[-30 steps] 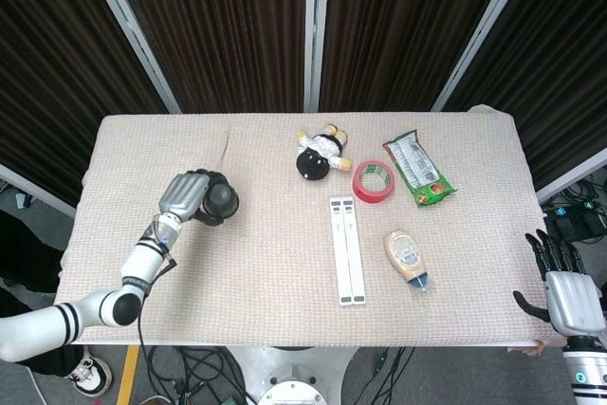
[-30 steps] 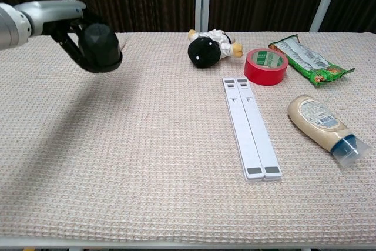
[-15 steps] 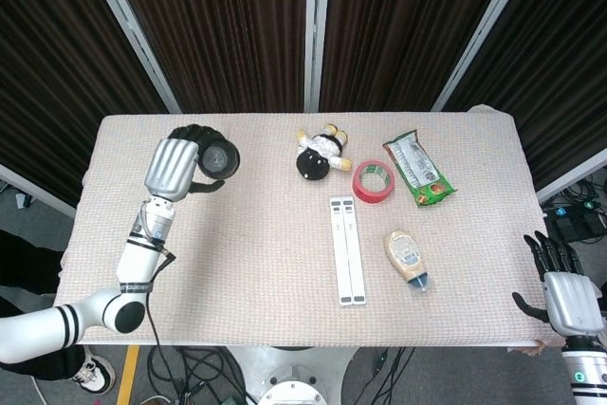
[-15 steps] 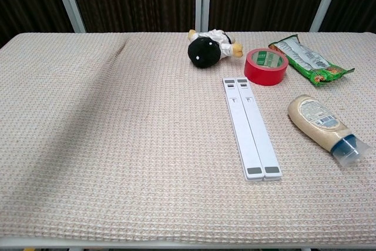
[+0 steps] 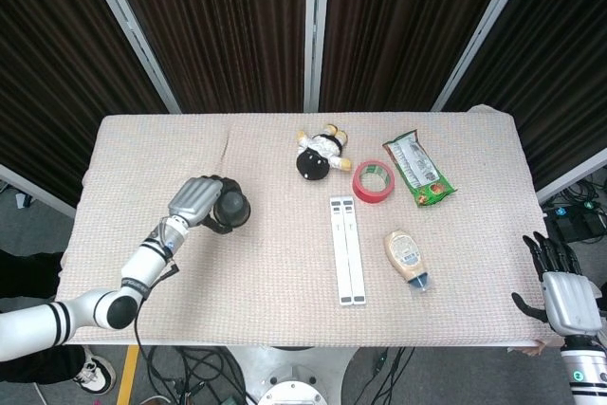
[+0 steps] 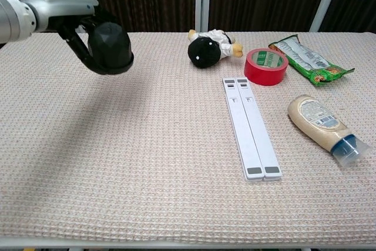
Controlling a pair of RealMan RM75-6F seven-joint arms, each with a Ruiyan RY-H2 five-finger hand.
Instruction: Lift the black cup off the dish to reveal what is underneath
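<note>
Resting in left hand (image 5: 197, 202): black cup (image 6: 110, 48)

Left arm reaches in from the lower left, forearm angled up toward the middle. Left hand (image 5: 196, 202) raised above the desk (image 5: 275, 263), fingers (image 6: 78, 44) wrapped round a black cup (image 6: 109, 49). Right hand (image 5: 567, 293) at lower right edge, fingers spread, holding nothing.

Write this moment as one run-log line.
left hand: holds black cup above table | right hand: open, idle off table edge | dish: none visible

Matt black cup (image 6: 109, 48) — rough woven tablecloth (image 6: 147, 145) (beige), glossy tape (image 6: 265, 66).
</note>
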